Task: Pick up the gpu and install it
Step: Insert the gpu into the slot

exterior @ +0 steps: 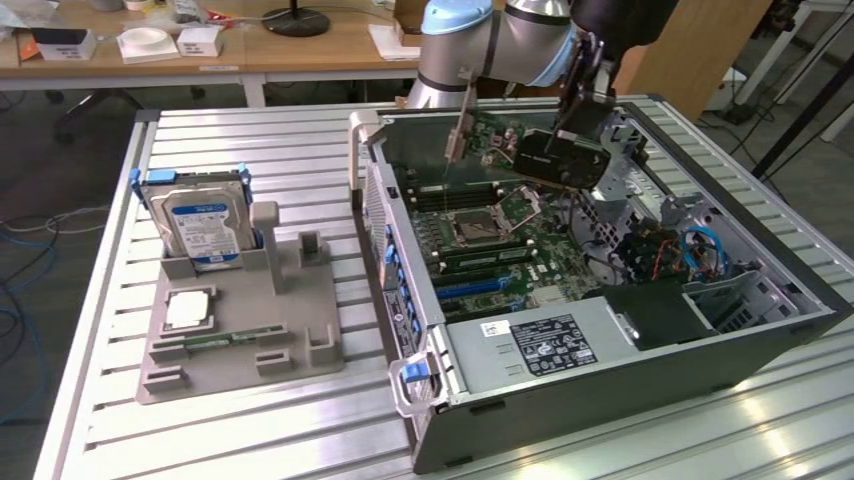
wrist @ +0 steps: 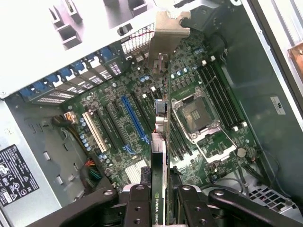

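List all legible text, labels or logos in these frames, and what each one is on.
"NVIDIA QUAD", cut off at the picture's edge: on the gpu, along its slim edge.
Too small to read: power supply label.
Blurred, unreadable: hard drive label.
Unreadable: white sticker on the case wall.

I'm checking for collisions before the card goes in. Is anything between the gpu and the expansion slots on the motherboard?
Nothing visible stands between them. The gripper holds the gpu edge-on above the open case, and the blue slot on the motherboard below looks empty, with no cable across it.
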`<state>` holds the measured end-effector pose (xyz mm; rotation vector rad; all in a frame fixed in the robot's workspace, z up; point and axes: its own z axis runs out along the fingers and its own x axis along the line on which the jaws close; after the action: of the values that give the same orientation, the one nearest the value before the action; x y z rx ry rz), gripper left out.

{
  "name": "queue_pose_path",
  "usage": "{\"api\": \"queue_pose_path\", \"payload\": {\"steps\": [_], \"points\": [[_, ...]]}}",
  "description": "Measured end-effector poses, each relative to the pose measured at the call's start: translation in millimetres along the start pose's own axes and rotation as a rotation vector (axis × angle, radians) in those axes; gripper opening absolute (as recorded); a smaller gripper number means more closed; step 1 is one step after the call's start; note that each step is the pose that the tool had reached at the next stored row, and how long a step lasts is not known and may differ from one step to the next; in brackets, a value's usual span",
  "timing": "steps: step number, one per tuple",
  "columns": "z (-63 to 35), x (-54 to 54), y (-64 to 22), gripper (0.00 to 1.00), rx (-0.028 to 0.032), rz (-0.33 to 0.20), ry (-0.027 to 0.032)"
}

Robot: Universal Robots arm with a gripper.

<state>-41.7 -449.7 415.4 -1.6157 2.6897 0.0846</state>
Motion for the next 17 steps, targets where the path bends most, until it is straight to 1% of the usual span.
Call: {"api": "queue_pose_path", "payload": {"steps": [6,17], "points": [[0.0,0.0,0.0,0.26,-0.0015,-0.049,0.0022],[0.0,0.0,0.0,0.26,-0.0049,-0.161,0.0072]]}}
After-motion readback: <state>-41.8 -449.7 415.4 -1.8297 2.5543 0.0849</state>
